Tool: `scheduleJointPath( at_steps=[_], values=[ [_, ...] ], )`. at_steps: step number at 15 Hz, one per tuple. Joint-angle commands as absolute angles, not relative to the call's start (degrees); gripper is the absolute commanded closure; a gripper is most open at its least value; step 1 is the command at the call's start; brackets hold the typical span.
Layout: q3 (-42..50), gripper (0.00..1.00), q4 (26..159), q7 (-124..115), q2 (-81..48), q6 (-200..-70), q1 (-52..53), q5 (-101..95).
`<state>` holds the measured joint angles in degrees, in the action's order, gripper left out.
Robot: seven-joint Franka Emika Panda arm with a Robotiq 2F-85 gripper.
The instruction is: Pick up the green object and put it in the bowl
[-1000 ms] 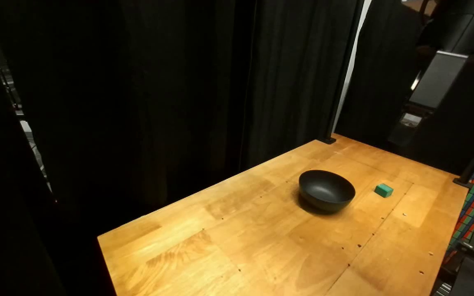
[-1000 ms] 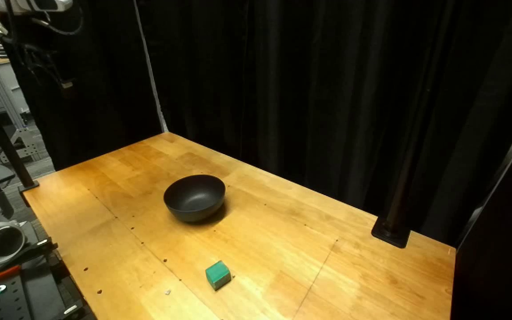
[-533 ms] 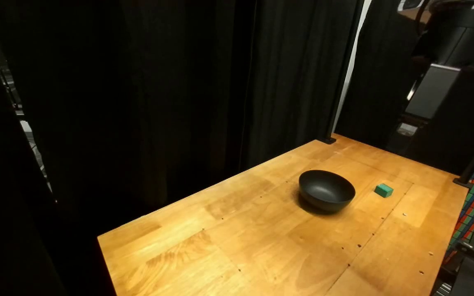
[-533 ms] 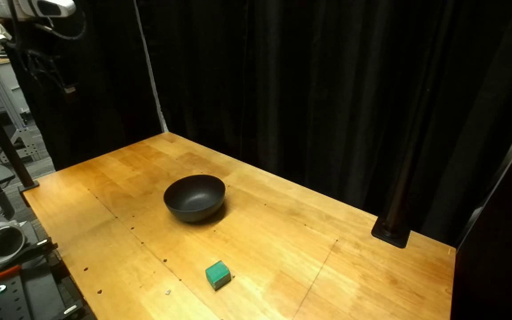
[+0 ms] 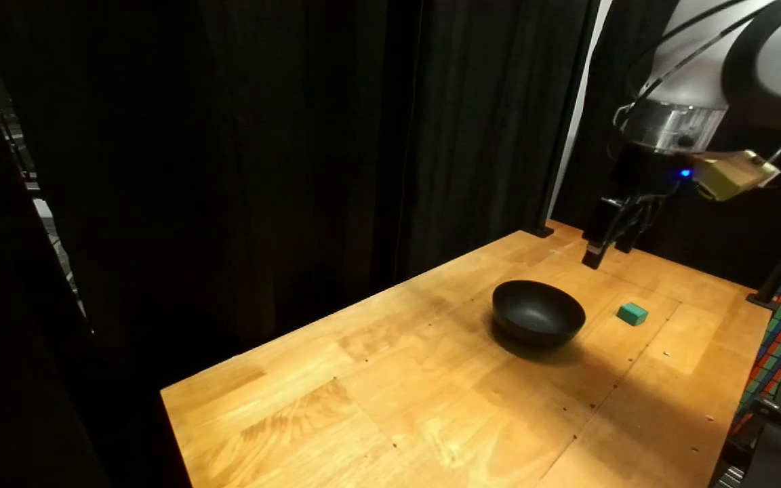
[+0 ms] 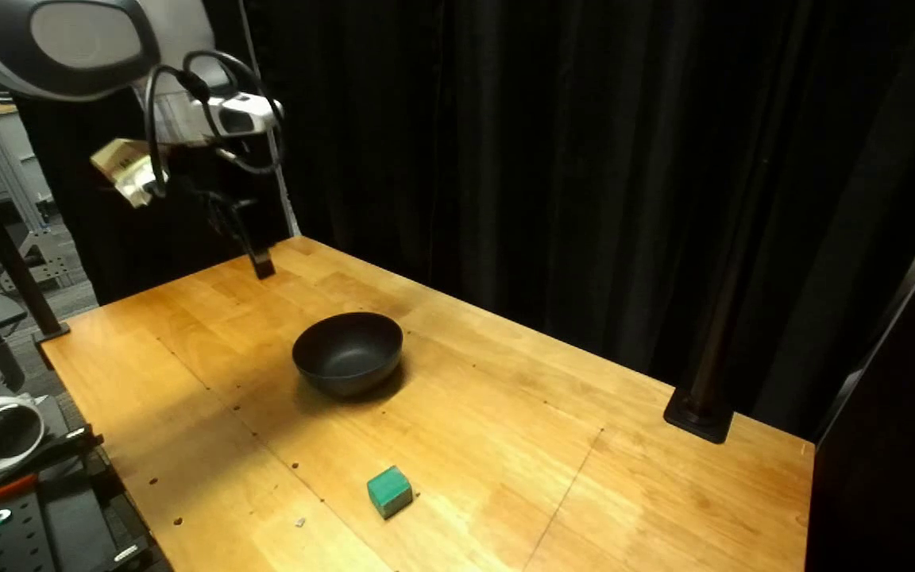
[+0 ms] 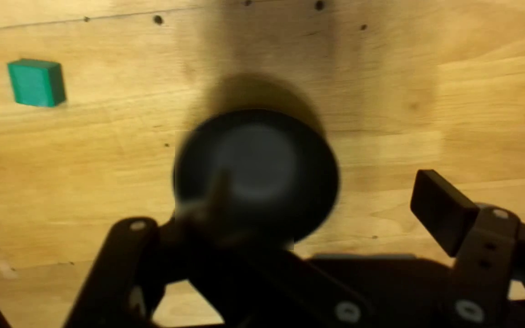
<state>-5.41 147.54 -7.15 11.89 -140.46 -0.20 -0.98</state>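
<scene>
The green block (image 7: 36, 84) lies upper left in the wrist view, the black bowl (image 7: 257, 157) at centre. The hand (image 5: 609, 254) hangs above the desk (image 5: 431, 400), spread wide.

Bowl (image 5: 538, 315) and block (image 5: 632, 314) both sit on the table (image 5: 431, 407), near each other but apart, block to the right in an exterior view. Gripper (image 5: 609, 251) hangs up above the table, clear of both. Curtain (image 5: 309, 169) along the far left edge.
</scene>
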Motion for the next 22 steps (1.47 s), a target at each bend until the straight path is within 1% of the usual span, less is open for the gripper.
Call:
scheduleJointPath(
  at_steps=[1, 3, 6, 10, 17, 22],
  values=[
    [-2.13, 0.00, 144.52, -15.54, 1.86, -145.57, -5.48, -8.26],
    [0.85, 0.00, 143.39, -18.20, -3.15, -147.56, -6.80, -9.54],
    [4.82, 0.00, 140.59, -16.58, -9.88, -149.43, -7.48, -6.53],
    [7.78, 0.00, 135.63, -14.48, -17.15, -150.91, -8.22, -2.77],
    [11.08, 0.00, 128.50, -14.01, -25.46, -149.66, -9.21, -0.11],
    [10.22, 0.00, 126.28, -10.78, -28.07, -147.57, -11.86, 2.47]
  ],
)
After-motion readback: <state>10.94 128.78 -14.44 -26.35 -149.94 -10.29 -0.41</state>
